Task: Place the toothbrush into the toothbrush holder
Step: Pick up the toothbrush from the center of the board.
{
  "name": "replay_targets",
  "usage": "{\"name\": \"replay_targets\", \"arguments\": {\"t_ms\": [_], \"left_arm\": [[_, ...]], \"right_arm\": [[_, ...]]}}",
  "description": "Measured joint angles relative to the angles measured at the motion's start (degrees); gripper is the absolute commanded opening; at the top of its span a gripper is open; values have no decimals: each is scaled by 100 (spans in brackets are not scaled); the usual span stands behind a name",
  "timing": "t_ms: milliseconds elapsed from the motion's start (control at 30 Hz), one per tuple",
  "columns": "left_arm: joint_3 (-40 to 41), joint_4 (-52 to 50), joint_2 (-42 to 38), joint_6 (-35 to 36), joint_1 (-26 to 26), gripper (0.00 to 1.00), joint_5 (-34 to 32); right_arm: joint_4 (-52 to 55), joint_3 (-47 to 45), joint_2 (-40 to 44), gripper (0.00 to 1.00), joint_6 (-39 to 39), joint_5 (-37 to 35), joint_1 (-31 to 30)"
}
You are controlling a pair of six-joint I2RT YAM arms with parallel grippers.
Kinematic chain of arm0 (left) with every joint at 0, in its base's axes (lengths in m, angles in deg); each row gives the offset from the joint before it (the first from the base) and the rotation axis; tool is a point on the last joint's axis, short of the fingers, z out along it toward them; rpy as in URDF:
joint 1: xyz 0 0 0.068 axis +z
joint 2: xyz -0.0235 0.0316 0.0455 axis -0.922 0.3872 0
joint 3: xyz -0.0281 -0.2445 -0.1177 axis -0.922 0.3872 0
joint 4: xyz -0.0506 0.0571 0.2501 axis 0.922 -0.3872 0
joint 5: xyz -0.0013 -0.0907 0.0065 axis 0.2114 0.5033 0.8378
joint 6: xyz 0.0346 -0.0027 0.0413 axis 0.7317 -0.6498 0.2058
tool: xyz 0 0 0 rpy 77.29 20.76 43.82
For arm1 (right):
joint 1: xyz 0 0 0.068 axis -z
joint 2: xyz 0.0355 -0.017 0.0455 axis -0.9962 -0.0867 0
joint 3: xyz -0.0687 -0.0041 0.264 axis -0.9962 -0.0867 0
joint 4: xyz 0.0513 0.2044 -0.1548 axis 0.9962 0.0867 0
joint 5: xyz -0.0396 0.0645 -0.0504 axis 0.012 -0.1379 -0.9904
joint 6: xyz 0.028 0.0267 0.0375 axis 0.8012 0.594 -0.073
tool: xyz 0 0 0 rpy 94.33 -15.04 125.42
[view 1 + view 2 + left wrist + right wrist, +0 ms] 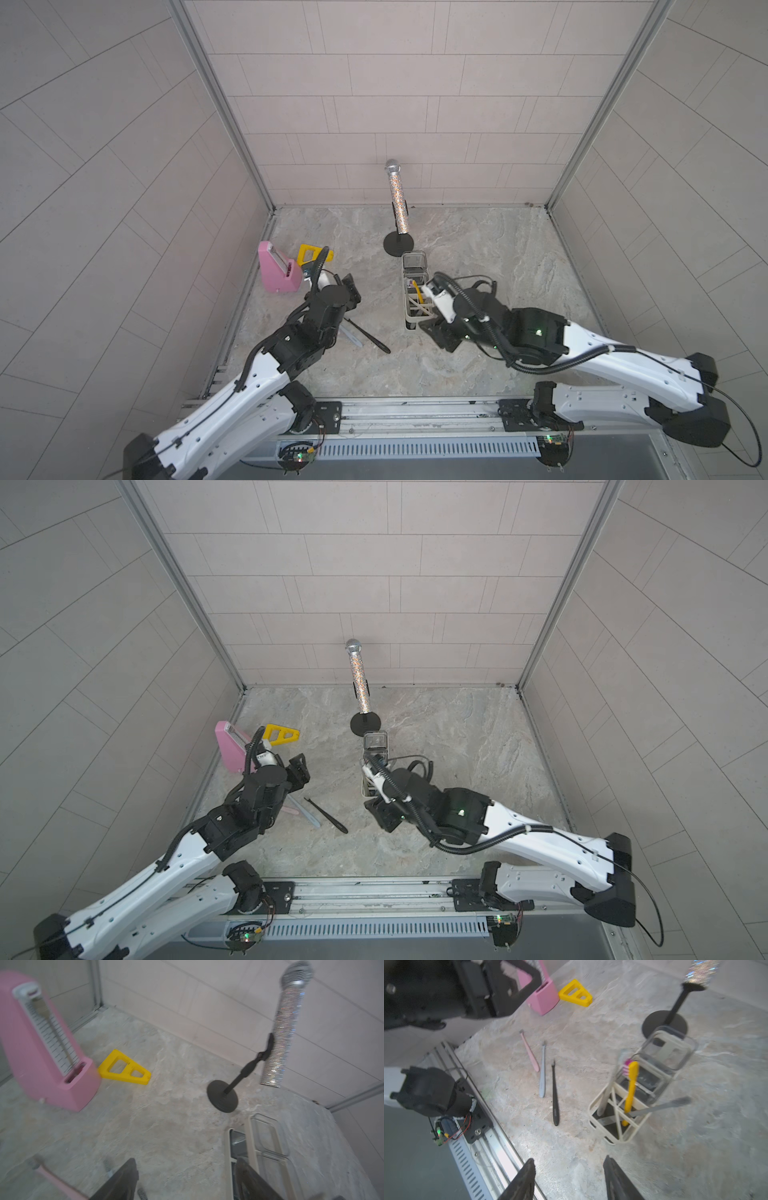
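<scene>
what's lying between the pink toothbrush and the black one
A pale blue toothbrush lies flat between the pink toothbrush and the black toothbrush, clearest in the right wrist view.

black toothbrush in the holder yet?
No, the black toothbrush lies flat on the table, apart from the toothbrush holder.

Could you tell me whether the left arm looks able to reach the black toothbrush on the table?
Probably yes: the black toothbrush lies uncovered, apart from the others, close by the open left gripper, with nothing between them.
</scene>
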Motion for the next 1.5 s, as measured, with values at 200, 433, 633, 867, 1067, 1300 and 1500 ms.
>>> {"name": "replay_targets", "arguments": {"t_ms": [200,433,633,867,1067,1300,1500], "left_arm": [[595,-634,-308,-396,1572,78,1534],[592,-813,-326,-393,2118,78,2356],[592,-903,-476,-341,2459,78,2667],[610,-911,-533,-302,2732,78,2962],[640,-929,-592,-271,2761,78,3023],[640,-973,-614,-240,2765,78,3036],[640,-933,-514,-234,2765,79,3307]], "right_arm": [[184,898,-2109,56,-125,79,-549],[420,1963,-3759,54,-455,313,-533],[407,2282,-4494,52,-673,601,-275],[372,2402,-5023,43,-844,782,48],[317,2481,-5283,24,-938,789,83],[201,2439,-5276,13,-905,721,83],[-55,2221,-5125,12,-837,793,85]]}}
